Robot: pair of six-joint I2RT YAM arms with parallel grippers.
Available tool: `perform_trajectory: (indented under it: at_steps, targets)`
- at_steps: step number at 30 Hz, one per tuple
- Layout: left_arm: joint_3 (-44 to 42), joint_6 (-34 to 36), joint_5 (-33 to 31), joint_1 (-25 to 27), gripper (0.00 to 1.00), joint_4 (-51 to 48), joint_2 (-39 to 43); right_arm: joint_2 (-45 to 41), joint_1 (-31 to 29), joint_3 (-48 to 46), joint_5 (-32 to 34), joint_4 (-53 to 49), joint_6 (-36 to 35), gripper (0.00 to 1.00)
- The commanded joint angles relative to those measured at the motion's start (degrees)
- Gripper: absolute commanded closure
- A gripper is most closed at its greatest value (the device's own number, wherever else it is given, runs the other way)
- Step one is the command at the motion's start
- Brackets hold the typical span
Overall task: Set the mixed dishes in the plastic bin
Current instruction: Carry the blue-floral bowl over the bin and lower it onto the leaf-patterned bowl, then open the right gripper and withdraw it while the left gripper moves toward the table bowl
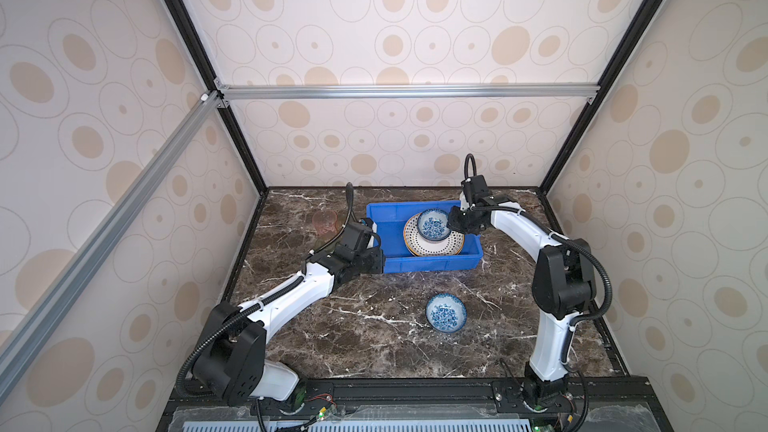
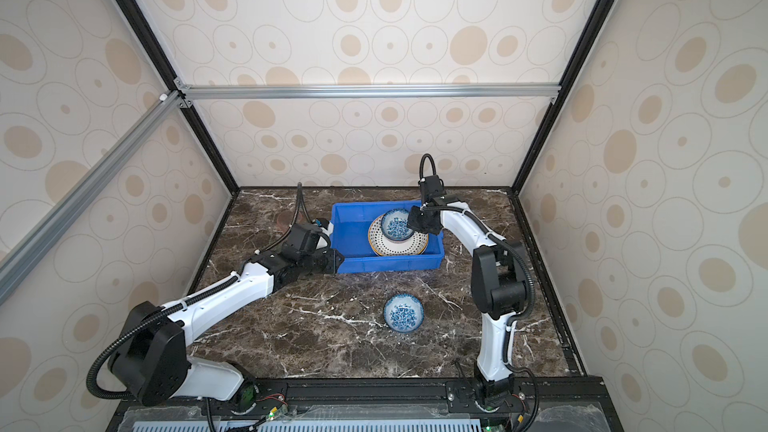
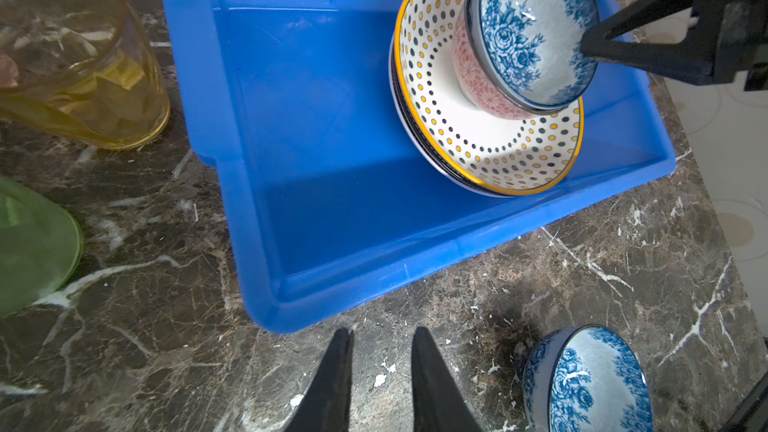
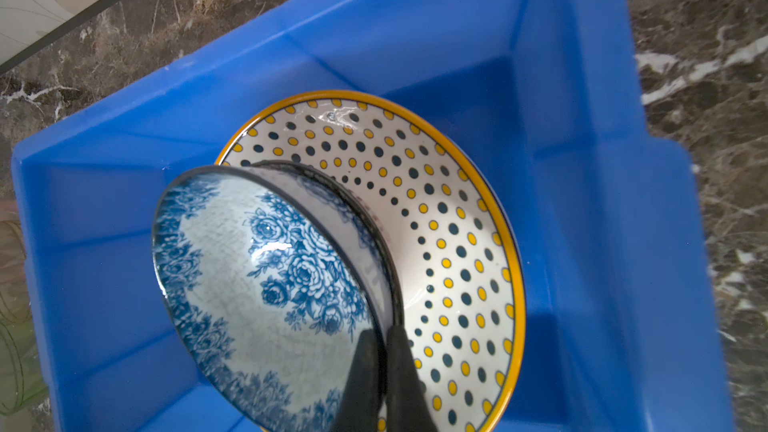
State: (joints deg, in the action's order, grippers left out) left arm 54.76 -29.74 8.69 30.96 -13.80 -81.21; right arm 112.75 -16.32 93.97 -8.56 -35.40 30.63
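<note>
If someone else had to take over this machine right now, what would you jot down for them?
Right gripper: shut on the rim of a blue flowered bowl, tilted over a pink bowl on the dotted plate in the blue bin.
Left gripper: slightly open, empty, over the table by the bin's corner.
Done: dotted plate, others under it, and pink bowl are in the bin.
Left: release this bowl, then fetch the second blue bowl, amber glass, green glass and pink glass from the table.

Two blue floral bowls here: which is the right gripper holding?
The bowl inside the blue bin, stacked over the dotted plate; the right gripper pinches its rim. The other bowl sits alone on the table, untouched.
</note>
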Motion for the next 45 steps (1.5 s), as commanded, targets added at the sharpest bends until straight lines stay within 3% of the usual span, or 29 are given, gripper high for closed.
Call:
perform_trajectory:
  at_steps: [1, 11, 25, 37, 45]
  targets:
    - [1.7, 0.2, -0.3, -0.5, 0.74, -0.4, 1.2, 1.0, 0.0, 2.1, -0.8, -0.9, 0.8, 1.0]
    - [2.1, 0.3, 0.1, -0.5, 0.73, -1.0, 1.5, 1.4, 1.6, 1.9, -1.2, -2.2, 1.6, 1.0]
    - [1.3, -1.1, -0.2, -0.4, 0.71, -3.4, 5.7, -2.0, 1.6, 0.2, -2.6, -2.1, 1.9, 0.72]
    - [1.4, -0.5, -1.0, 2.0, 0.7, -8.2, 6.8, -9.1, 1.6, -2.8, -3.5, -2.0, 0.0, 0.59]
    - [2.0, -1.3, -2.7, 6.4, 0.69, -9.1, 6.8, -16.4, 1.5, -8.6, -5.1, -0.8, -0.2, 0.54]
